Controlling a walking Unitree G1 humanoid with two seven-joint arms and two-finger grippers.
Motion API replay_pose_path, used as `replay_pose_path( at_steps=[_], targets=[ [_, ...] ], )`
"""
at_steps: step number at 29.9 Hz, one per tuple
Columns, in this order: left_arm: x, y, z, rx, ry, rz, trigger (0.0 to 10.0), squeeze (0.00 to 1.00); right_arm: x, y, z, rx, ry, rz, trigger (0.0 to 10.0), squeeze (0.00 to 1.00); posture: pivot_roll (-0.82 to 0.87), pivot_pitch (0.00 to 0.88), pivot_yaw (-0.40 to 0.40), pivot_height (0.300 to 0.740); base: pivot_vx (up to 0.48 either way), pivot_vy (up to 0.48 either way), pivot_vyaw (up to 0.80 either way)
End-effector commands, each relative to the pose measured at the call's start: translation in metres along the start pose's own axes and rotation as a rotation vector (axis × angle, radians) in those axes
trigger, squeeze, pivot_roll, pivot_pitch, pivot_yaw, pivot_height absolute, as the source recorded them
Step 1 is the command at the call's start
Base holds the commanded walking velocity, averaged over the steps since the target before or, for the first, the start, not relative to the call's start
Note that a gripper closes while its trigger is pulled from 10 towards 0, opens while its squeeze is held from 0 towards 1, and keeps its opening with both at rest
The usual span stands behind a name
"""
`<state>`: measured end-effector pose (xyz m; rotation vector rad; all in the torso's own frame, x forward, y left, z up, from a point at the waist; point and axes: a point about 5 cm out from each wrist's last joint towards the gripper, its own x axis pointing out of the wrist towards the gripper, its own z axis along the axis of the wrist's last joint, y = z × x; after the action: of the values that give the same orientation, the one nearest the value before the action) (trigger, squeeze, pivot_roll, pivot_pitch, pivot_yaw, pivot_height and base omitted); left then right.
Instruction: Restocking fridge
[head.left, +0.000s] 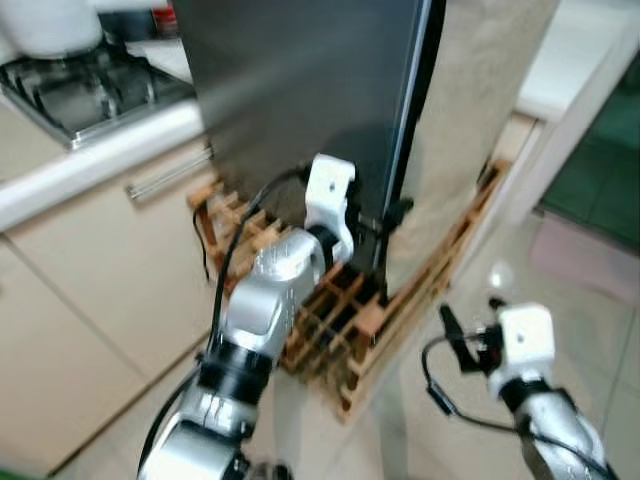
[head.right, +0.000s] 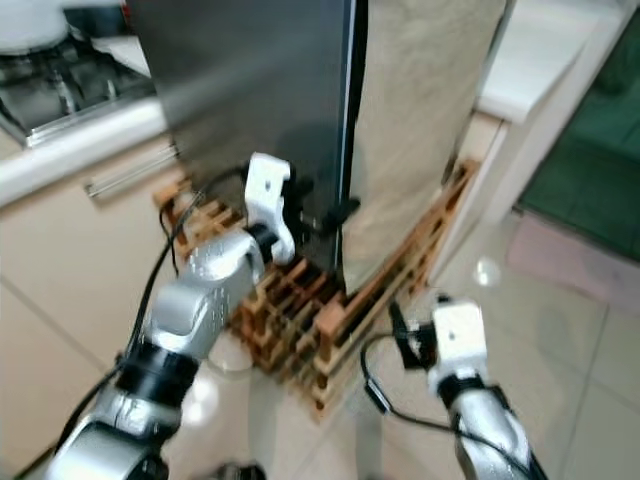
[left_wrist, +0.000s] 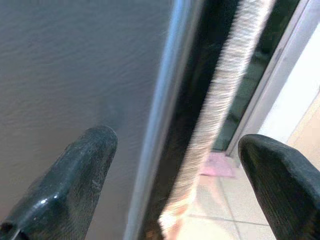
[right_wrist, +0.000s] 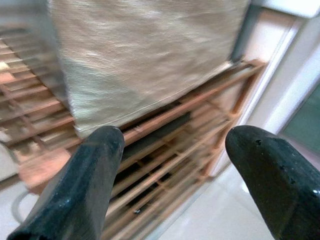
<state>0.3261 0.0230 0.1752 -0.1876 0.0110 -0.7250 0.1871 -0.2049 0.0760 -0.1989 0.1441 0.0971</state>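
Note:
The fridge has a dark grey door (head.left: 300, 80) and a beige textured side (head.left: 470, 120). My left gripper (head.left: 388, 215) is raised to the door's lower right edge (left_wrist: 160, 100). It is open, with one finger (left_wrist: 75, 180) against the grey front and the other finger (left_wrist: 280, 175) past the edge. My right gripper (head.left: 452, 338) hangs lower to the right, above the floor and in front of the fridge's side. It is open and holds nothing; its fingers (right_wrist: 85, 175) point at the wooden rack (right_wrist: 165, 130).
A wooden lattice rack (head.left: 340, 320) stands on the floor at the fridge's foot. To the left are a counter with a gas hob (head.left: 90, 90) and cream cabinet drawers (head.left: 120, 230). Pale tiled floor (head.left: 580, 290) lies to the right, next to a white door frame (head.left: 570, 120).

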Motion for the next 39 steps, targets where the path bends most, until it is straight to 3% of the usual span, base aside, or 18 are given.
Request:
replay_pose_path(
  at_steps=[1,3,5,9,16,22,26,30,39],
  targets=[
    [0.006,-0.003,0.018,0.018,-0.067,-0.002,10.0,0.00,-0.007,-0.011,-0.031,-0.046,0.064,-0.059,10.0,0.00,-0.23,0.000,0.047,0.732,0.000,0.000,0.00],
    [0.009,-0.006,0.025,0.029,-0.091,-0.011,10.0,0.00,-0.004,-0.015,-0.070,-0.052,0.171,-0.092,10.0,0.00,-0.23,0.000,0.052,0.732,0.000,0.000,0.00],
    [0.012,-0.008,0.029,0.029,-0.105,-0.022,10.0,0.00,0.002,-0.013,-0.092,-0.044,0.253,-0.107,10.0,0.00,-0.23,0.000,0.055,0.732,0.000,0.000,0.00],
    [0.015,-0.016,0.037,0.035,-0.129,-0.056,10.0,0.00,0.020,0.002,-0.109,-0.025,0.372,-0.109,10.0,0.00,-0.23,0.000,0.057,0.732,0.000,0.000,0.00],
    [0.018,-0.022,0.039,0.041,-0.129,-0.086,10.0,0.00,0.042,0.014,-0.119,0.007,0.471,-0.070,10.0,0.00,-0.21,0.000,0.065,0.732,0.000,0.000,0.00],
    [0.022,-0.028,0.040,0.036,-0.122,-0.114,10.0,0.00,0.061,0.022,-0.111,0.013,0.479,-0.063,10.0,0.00,-0.20,0.000,0.065,0.732,0.000,0.000,0.00],
    [0.030,-0.048,0.033,0.000,-0.042,-0.279,10.0,0.00,0.074,0.038,-0.107,0.049,0.549,-0.023,10.0,0.00,-0.20,0.000,0.067,0.732,0.000,0.000,0.00],
    [0.032,-0.056,0.029,-0.038,-0.001,-0.368,10.0,0.00,0.074,0.045,-0.112,0.097,0.654,-0.008,10.0,0.00,-0.20,0.000,0.075,0.732,0.000,0.000,0.00],
    [0.037,-0.078,0.041,-0.101,-0.019,-0.528,10.0,0.00,0.077,0.054,-0.111,0.213,0.757,-0.047,10.0,0.00,-0.20,0.000,0.072,0.732,0.000,0.000,0.00]
  ],
)
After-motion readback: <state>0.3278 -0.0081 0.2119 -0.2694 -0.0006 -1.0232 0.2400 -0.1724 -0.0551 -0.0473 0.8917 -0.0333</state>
